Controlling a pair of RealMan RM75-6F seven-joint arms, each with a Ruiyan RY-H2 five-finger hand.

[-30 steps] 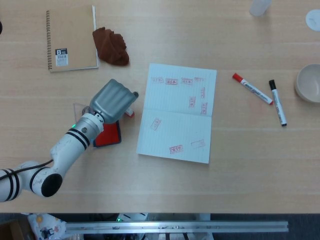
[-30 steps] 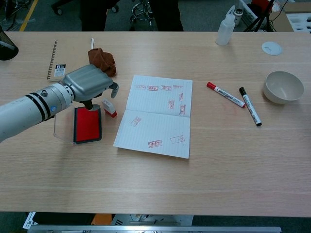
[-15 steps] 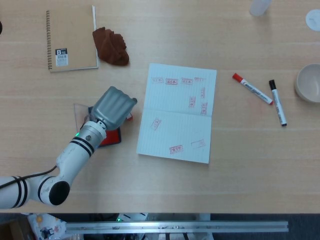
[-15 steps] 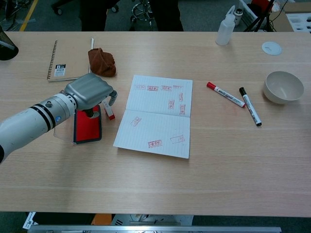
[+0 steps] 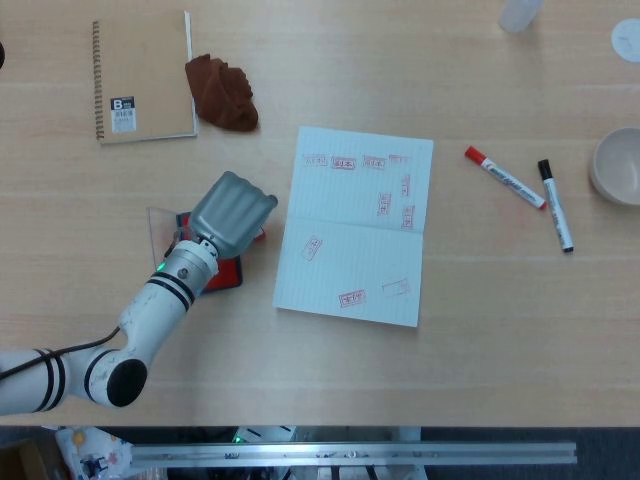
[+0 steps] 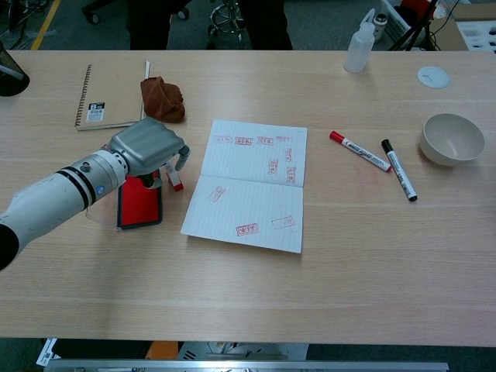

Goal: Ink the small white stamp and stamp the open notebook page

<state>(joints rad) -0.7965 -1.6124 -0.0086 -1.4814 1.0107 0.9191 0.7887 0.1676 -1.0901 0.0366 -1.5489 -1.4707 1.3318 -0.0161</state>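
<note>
The small white stamp (image 6: 175, 178) with its red base lies beside the red ink pad (image 6: 138, 203), just left of the open notebook (image 6: 248, 186). My left hand (image 6: 146, 146) hangs low over the stamp, fingers curved down on its far side and thumb on the near side; no firm hold shows. From the head view the left hand (image 5: 232, 212) covers most of the stamp (image 5: 259, 233) and the top of the ink pad (image 5: 222, 273). The open notebook (image 5: 355, 225) carries several red stamp marks. My right hand is out of sight.
A closed spiral notebook (image 5: 145, 80) and a brown cloth (image 5: 222, 92) lie at the back left. Right of the open page are a red marker (image 5: 505, 177), a black marker (image 5: 556, 205) and a bowl (image 5: 620, 165). A bottle (image 6: 359, 46) stands at the back.
My left hand has come down and slid a little toward the notebook, closing in over the stamp. The stamp and ink pad stay where they were.
</note>
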